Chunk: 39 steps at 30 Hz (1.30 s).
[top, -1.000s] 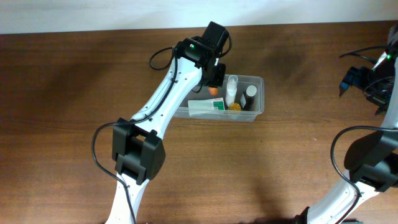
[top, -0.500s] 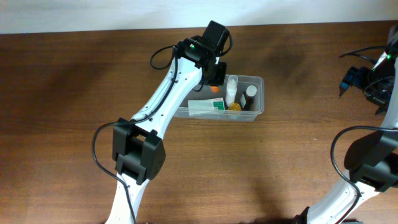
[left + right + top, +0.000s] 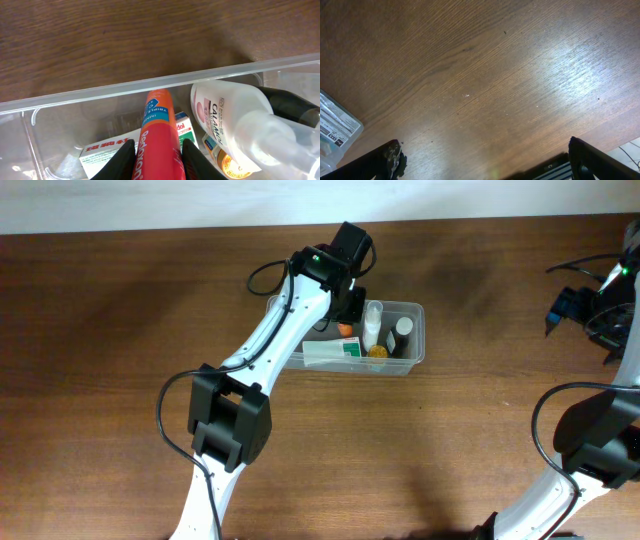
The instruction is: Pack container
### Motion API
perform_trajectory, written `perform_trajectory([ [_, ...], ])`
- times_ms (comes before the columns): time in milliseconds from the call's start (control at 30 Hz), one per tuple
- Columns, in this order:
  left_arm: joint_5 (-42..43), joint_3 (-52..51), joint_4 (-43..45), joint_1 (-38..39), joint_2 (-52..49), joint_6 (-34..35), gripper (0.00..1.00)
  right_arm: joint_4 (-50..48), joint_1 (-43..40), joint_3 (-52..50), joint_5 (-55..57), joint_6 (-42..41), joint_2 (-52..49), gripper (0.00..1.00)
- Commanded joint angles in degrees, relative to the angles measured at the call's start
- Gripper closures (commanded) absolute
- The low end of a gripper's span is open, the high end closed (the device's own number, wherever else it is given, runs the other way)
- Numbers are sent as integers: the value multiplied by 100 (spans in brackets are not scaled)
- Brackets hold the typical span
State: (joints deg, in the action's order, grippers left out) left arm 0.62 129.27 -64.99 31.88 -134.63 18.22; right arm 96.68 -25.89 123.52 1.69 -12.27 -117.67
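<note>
1. The container [image 3: 418, 340], a clear plastic tub, sits on the wooden table [image 3: 120, 330], near the middle and toward the far edge.
2. The left gripper [image 3: 158, 146] reaches down into the tub, its fingers pinching a red tube [image 3: 159, 117] whose end lies close to the tub's wall.
3. Just right of the tube lies a white Calamine bottle [image 3: 220, 125], with a dark bottle [image 3: 287, 105] beyond it.
4. A white box with red lettering [image 3: 105, 150] and a green-and-white end lies beneath the tube.
5. The right gripper [image 3: 484, 150] hangs above the table, well apart from the tub, with its fingers spread wide around nothing.
</note>
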Motion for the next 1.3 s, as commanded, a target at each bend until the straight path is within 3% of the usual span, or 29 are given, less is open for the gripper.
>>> perform_trajectory([
  [0, 68, 7, -17, 39, -17, 61, 71, 0, 0, 0, 90, -48, 212, 2],
  [200, 66, 7, -9, 37, -17, 61, 70, -2, 0, 0, 90, -48, 212, 2],
  [267, 66, 7, 9, 37, -17, 61, 63, 0, 0, 0, 90, -48, 212, 2],
  [1133, 175, 160, 354, 37, -4, 17, 52, -2, 0, 0, 90, -48, 212, 2],
  [1267, 173, 442, 216, 33, 26, 17, 46, -2, 0, 0, 90, -48, 212, 2],
])
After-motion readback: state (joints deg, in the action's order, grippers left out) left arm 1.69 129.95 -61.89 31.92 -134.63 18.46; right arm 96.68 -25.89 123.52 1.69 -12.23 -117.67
